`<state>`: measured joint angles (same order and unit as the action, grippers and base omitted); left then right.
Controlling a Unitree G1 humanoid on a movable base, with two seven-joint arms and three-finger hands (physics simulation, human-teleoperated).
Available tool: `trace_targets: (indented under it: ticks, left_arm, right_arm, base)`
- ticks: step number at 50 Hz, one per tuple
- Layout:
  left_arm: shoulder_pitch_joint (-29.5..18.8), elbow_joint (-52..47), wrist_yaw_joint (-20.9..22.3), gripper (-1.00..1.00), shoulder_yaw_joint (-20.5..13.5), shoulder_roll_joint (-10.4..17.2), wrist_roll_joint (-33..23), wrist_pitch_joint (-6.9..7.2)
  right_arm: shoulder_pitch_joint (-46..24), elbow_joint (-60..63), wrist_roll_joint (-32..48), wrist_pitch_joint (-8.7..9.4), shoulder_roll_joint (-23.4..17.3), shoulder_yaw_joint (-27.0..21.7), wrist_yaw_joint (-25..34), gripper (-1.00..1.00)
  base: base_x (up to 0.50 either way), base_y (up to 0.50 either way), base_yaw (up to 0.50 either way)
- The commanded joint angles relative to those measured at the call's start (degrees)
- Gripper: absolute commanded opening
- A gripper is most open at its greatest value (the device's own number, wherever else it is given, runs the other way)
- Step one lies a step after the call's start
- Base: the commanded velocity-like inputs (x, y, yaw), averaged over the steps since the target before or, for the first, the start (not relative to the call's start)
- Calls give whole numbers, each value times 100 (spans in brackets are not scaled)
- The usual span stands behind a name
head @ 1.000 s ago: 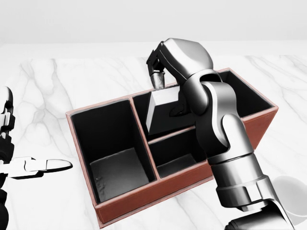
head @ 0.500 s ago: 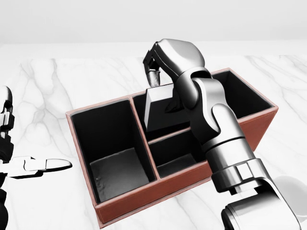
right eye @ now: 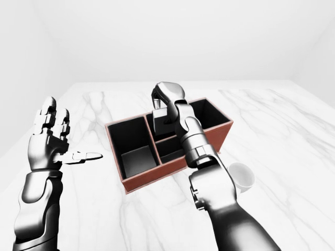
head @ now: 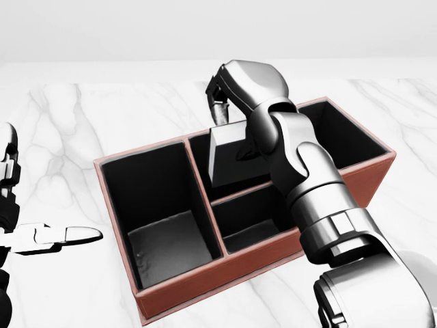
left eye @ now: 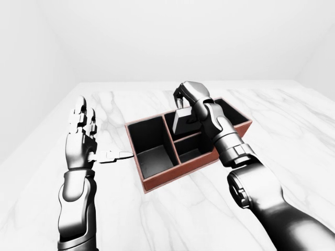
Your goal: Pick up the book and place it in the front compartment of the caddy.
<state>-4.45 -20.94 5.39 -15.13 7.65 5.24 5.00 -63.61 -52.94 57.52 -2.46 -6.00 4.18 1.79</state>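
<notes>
Your right hand, fingers clamped on the book, has barely moved; the book stands in the caddy's compartment toward the table's far edge. Left hand stays spread.

The caddy sits on the tabletop at the middle of the head view. The book stands tilted in its upper middle compartment — the right robot hand directly above it. The left robot hand hangs well left of the caddy — a cup lies at its lower right in the right-eye view.
</notes>
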Motion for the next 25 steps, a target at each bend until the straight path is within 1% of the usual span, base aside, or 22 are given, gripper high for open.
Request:
trace_targets:
  ticks: [1,9,25]
  left_arm:
    - [10,20,0,100,9,-7,-14,0]
    - [-7,28,-4,100,8,0,-21,0]
    - [10,38,-2,100,33,-15,-41,0]
  right_arm:
    - [-272,-510,99,-143,-69,-51,-398,-100]
    - [-418,-909,78,-251,-61,-32,-611,-100]
    - [-504,-1238,50,-254,-34,-9,-889,-100]
  base:
    - [0,0,0]
    - [0,0,0]
    - [0,0,0]
